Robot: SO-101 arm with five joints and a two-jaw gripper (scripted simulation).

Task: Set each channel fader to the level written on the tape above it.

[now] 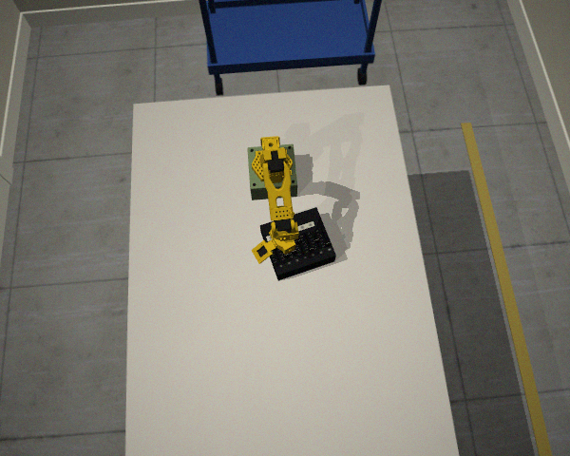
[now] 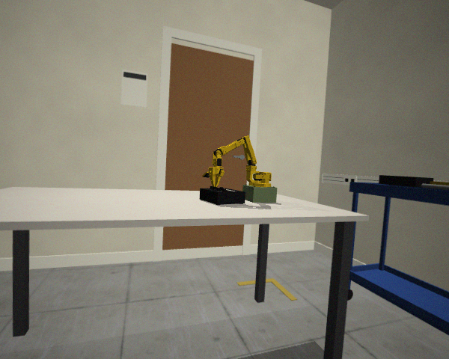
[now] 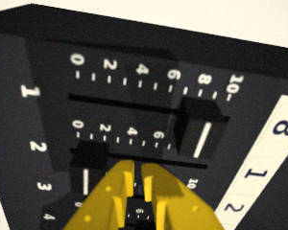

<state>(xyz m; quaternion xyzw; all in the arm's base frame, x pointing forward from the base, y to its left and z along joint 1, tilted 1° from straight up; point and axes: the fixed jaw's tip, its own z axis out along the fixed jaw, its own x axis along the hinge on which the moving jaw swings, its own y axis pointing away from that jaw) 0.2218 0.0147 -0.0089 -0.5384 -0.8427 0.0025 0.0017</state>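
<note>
Faders sit on the black console [image 1: 302, 245], which lies on the desk [image 1: 201, 318] just in front of the arm's base. Fader 1 [image 3: 200, 126] stands near 8, as its tape [image 3: 274, 163] asks. The end effector [image 3: 138, 184], clenched on nothing, hangs beside fader 2 [image 3: 88, 160], probably to push it like a finger.
</note>
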